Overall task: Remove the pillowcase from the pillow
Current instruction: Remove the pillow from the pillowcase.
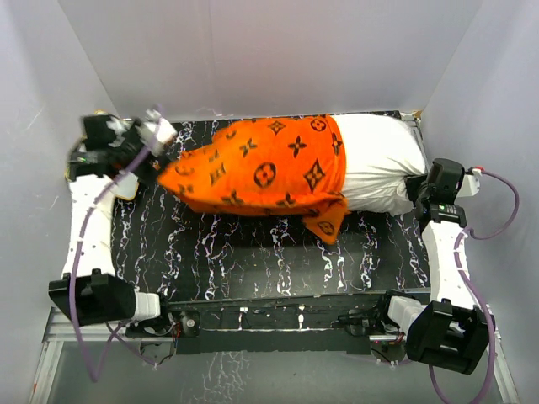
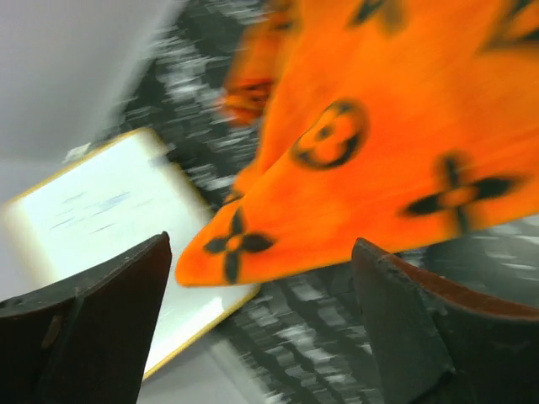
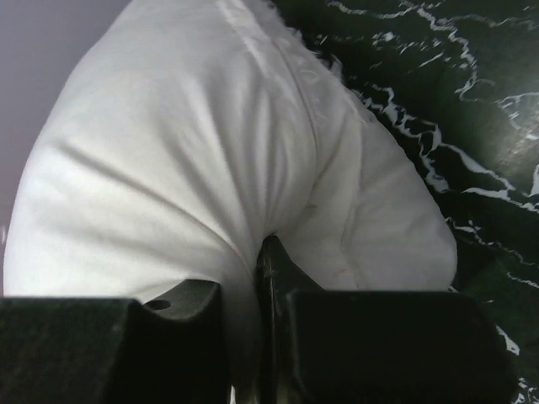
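Observation:
The orange pillowcase (image 1: 261, 164) with dark brown motifs covers the left part of the white pillow (image 1: 379, 164), whose right end is bare. A loose corner of the pillowcase (image 2: 396, 151) points left, just beyond my left gripper (image 2: 263, 252). That gripper's jaws stand wide apart with nothing pinched between them. In the top view the left gripper (image 1: 160, 151) hovers at the pillowcase's left tip. My right gripper (image 1: 414, 187) is shut on a fold of the pillow (image 3: 194, 143) at its right end, and the fabric bunches between the right gripper's (image 3: 253, 252) jaws.
A white board with a yellowish wooden edge (image 2: 109, 227) lies on the black marbled table (image 1: 278, 261) under the left arm, by the left wall. White walls enclose the table on three sides. The pillow lies along the back edge.

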Motion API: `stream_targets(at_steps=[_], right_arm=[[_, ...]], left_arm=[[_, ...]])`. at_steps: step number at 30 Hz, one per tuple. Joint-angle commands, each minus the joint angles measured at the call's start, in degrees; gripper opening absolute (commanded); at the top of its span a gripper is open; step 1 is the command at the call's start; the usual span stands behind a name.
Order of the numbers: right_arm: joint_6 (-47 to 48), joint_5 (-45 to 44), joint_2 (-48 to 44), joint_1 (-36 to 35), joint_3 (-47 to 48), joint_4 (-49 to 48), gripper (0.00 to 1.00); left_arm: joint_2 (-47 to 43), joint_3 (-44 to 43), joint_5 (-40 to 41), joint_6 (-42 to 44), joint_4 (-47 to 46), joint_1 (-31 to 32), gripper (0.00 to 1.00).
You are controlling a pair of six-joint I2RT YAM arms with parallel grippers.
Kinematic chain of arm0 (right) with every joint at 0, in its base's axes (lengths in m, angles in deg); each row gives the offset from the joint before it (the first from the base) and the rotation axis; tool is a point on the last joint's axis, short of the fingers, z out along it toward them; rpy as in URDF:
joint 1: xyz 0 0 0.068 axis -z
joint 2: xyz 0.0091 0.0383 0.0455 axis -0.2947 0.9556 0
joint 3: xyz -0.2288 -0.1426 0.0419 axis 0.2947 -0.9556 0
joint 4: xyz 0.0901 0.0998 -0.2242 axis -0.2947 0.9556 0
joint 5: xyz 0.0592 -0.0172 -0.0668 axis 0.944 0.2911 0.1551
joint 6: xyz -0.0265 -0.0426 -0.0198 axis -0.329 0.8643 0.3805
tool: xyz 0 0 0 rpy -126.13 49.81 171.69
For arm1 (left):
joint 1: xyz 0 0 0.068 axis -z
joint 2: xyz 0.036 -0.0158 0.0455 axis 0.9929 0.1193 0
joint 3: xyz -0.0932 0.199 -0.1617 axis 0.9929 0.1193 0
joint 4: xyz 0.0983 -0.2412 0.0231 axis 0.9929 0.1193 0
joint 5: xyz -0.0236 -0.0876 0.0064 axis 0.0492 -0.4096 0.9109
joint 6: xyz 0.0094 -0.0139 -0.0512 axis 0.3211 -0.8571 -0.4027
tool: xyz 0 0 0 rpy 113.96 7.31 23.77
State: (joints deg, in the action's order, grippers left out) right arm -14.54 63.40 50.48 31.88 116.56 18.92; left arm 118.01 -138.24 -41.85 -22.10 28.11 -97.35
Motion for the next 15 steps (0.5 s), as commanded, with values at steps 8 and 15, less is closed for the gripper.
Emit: stream_targets(at_steps=[8, 15], right_arm=[[-1.7, -6.9, -2.4, 1.7, 3.2, -6.8, 0.08], [-1.2, -5.9, -2.4, 1.4, 5.1, -6.3, 0.08]], left_arm=[[-9.1, 23.2, -4.5, -6.1, 8.7, 25.7, 0.97], [-14.9, 35.6, 1.3, -11.4, 0.7, 35.7, 0.97]])
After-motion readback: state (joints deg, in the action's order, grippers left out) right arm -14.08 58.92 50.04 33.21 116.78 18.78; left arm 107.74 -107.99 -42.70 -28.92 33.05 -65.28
